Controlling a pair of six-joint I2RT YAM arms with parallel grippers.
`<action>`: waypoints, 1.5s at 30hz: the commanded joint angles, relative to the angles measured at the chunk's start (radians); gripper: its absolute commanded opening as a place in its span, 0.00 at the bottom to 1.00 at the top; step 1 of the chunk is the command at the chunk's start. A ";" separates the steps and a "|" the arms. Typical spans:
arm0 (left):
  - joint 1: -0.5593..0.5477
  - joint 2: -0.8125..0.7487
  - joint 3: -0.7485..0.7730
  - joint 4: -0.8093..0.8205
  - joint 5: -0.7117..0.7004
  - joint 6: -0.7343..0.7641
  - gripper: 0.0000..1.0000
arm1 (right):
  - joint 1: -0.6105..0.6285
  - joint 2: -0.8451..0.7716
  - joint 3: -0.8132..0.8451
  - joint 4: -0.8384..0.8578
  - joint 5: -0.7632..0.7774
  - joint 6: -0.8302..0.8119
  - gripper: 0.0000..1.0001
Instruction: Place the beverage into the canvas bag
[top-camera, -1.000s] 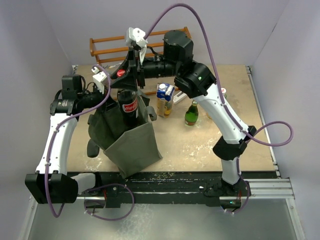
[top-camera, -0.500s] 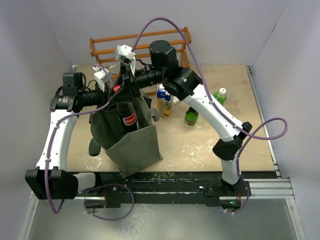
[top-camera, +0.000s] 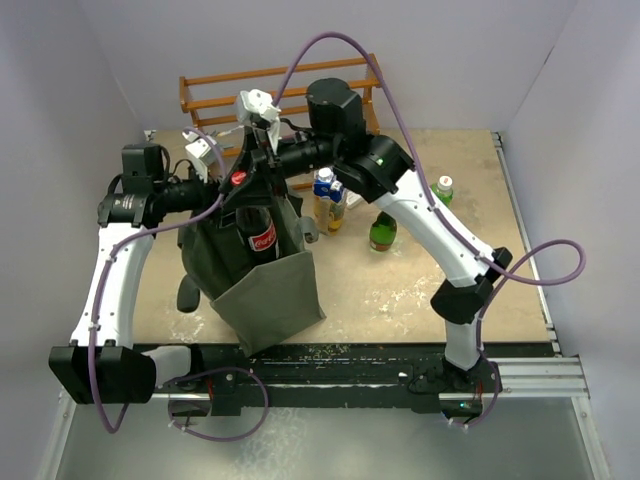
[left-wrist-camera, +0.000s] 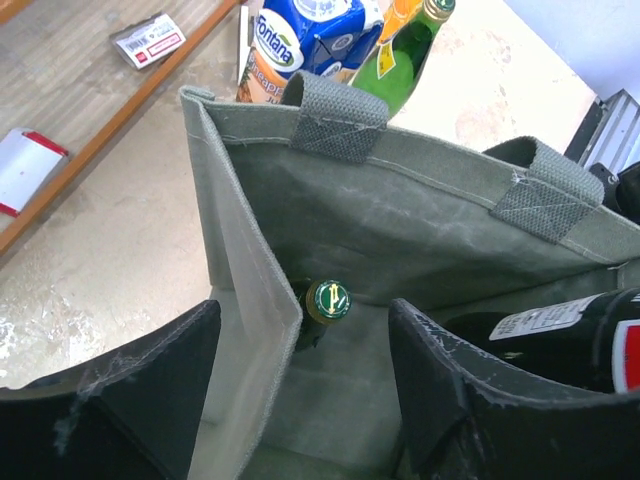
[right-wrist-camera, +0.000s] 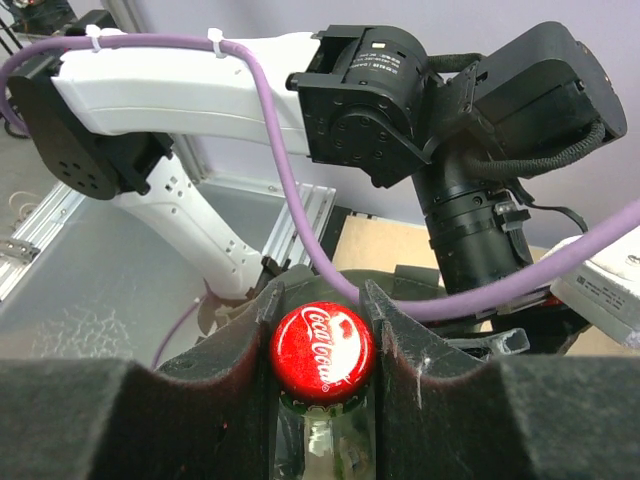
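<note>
The beverage is a dark cola bottle (top-camera: 262, 236) with a red cap (right-wrist-camera: 322, 352). It stands tilted with its lower part inside the mouth of the grey-green canvas bag (top-camera: 268, 295) and its neck above the rim. My right gripper (right-wrist-camera: 320, 335) is shut on the bottle's neck just under the cap (top-camera: 238, 179). My left gripper (left-wrist-camera: 300, 335) is open at the bag's left rim, and the bag's side wall (left-wrist-camera: 255, 280) stands loose between its fingers. Deep in the bag sits another bottle with a green cap (left-wrist-camera: 328, 299). The cola bottle (left-wrist-camera: 570, 335) shows at the right.
To the right of the bag stand a blue juice carton (top-camera: 328, 186), a green glass bottle (top-camera: 382, 229) and a small green-capped bottle (top-camera: 440, 189). A wooden rack (top-camera: 280, 85) runs along the back wall. A dark object (top-camera: 187, 294) lies left of the bag.
The right arm has come down and to the left, lowering the cola bottle into the bag's mouth. The left gripper's jaws have spread apart at the bag's rim.
</note>
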 joint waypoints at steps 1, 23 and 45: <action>-0.006 -0.033 0.063 0.050 0.005 0.013 0.75 | 0.001 -0.158 0.103 0.105 -0.036 -0.012 0.00; 0.032 -0.006 0.256 -0.218 -0.195 0.182 0.91 | 0.000 -0.121 0.092 0.108 0.010 -0.031 0.00; 0.138 0.039 0.200 -0.336 -0.152 0.297 0.57 | 0.000 -0.009 0.055 0.198 -0.007 -0.066 0.00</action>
